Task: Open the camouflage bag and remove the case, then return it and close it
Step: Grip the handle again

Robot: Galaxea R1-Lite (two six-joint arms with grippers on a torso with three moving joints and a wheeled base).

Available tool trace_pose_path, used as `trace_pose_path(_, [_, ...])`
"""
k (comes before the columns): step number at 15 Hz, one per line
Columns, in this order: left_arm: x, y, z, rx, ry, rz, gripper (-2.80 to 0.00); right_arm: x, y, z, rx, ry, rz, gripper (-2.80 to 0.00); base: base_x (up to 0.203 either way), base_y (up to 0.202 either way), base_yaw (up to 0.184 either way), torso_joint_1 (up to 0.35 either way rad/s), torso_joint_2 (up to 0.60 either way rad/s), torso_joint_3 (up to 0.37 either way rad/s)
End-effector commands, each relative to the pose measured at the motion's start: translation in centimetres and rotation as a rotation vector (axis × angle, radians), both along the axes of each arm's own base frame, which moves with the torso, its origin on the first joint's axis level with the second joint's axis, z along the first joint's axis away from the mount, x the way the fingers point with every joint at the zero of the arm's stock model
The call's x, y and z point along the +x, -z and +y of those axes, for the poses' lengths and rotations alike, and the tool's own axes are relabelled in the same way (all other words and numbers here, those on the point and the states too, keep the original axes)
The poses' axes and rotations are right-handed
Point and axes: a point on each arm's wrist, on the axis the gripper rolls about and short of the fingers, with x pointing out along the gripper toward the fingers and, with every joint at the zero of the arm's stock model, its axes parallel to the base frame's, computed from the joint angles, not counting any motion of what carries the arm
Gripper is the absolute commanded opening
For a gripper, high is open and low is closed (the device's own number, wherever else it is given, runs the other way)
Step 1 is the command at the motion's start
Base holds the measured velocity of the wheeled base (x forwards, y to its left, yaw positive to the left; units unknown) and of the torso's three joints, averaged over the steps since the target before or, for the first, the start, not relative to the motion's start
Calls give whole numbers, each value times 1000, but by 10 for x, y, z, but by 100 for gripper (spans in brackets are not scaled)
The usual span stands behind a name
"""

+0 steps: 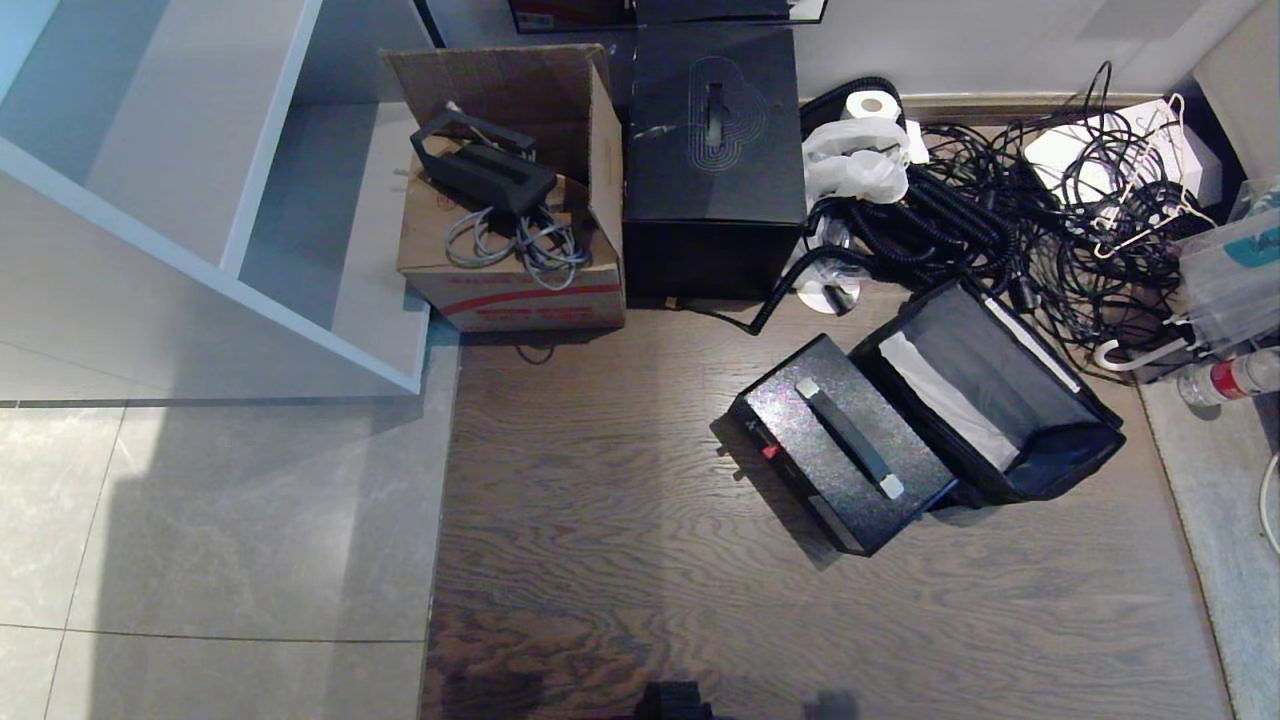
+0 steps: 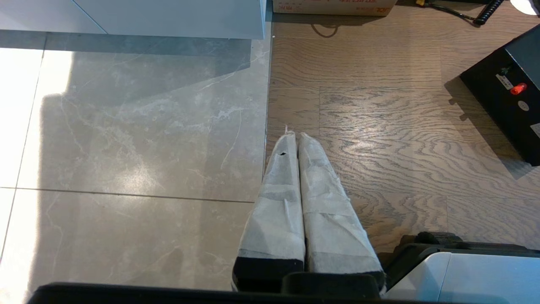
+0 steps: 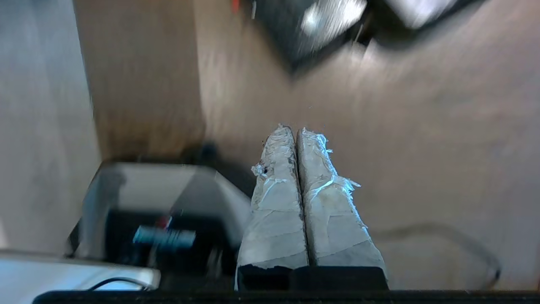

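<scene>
Nearby, case (image 1: 838,455) touching open camouflage bag (image 1: 1000,400)

My left pincer (image 2: 297,137): taped fingers pressed together, hanging over the seam where grey tile floor (image 2: 126,139) meets wood floor (image 2: 379,139). The case (image 2: 506,93): black, red latch, standing on the wood, well apart. Cardboard box (image 2: 333,6): far edge.

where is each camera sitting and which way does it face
Head view: high on the robot, looking down at the floor, the case and open bag; no arm shows.
Left wrist view: behind the shut left gripper, facing tile and wood floor; a case corner shows.
Right wrist view: behind the shut right gripper, facing wood floor.
Shared: head and left wrist views both show the case's red latch.
</scene>
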Motion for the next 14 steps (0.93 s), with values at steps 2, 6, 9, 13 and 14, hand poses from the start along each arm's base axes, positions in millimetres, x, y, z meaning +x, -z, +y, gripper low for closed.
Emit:
trace_pose_path(2, [0, 0, 0, -1, 0, 0, -280, 106, 8, 5, -1, -30, 376, -280, 0, 0, 0, 0, 0, 0])
trace_pose_path(6, [0, 0, 0, -1, 0, 0, -280, 220, 47, 13, 2, -53, 467, -280, 0, 0, 0, 0, 0, 0])
trace_pose_path(9, [0, 0, 0, -1, 0, 0, -280, 291, 81, 31, -10, -101, 409, -280, 0, 0, 0, 0, 0, 0])
trace_pose_path(13, [0, 0, 0, -1, 0, 0, -280, 345, 93, 67, -76, -148, 278, 0, 0, 0, 0, 0, 0, 0])
trace_pose_path(14, [0, 0, 0, -1, 0, 0, -280, 347, 95, 73, -140, -143, 265, 0, 0, 0, 0, 0, 0, 0])
